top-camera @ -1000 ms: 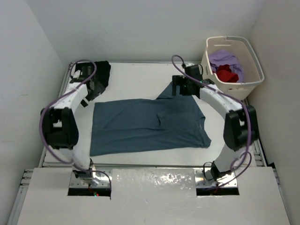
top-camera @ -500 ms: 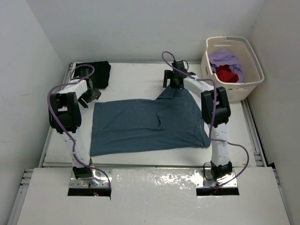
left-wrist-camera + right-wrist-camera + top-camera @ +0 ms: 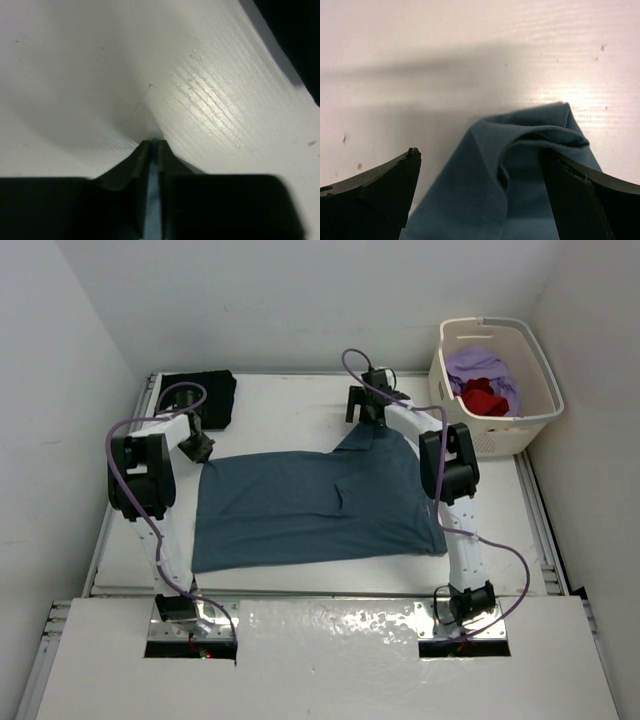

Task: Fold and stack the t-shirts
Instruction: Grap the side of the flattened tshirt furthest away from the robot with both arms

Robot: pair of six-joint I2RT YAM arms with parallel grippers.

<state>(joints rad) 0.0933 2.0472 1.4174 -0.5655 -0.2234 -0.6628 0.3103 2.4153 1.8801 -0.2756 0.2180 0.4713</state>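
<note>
The teal-blue t-shirt (image 3: 310,505) lies spread flat mid-table. My left gripper (image 3: 200,448) sits at its far left corner, and in the left wrist view the gripper (image 3: 151,144) is shut on a thin sliver of teal cloth (image 3: 153,200). My right gripper (image 3: 365,418) is at the far sleeve. In the right wrist view it (image 3: 479,152) stands open, its fingers on either side of the rumpled sleeve tip (image 3: 485,200). A black t-shirt (image 3: 205,392) lies folded at the far left corner. Lavender (image 3: 480,365) and red (image 3: 485,398) t-shirts sit in the basket.
The cream laundry basket (image 3: 540,420) stands at the far right, on the table's corner. White walls close in the table at the back and both sides. The black shirt's edge (image 3: 300,40) shows at the top right of the left wrist view.
My left gripper came down onto the teal shirt's far left corner and closed on it. The right arm straightened and settled its open gripper over the far sleeve.
</note>
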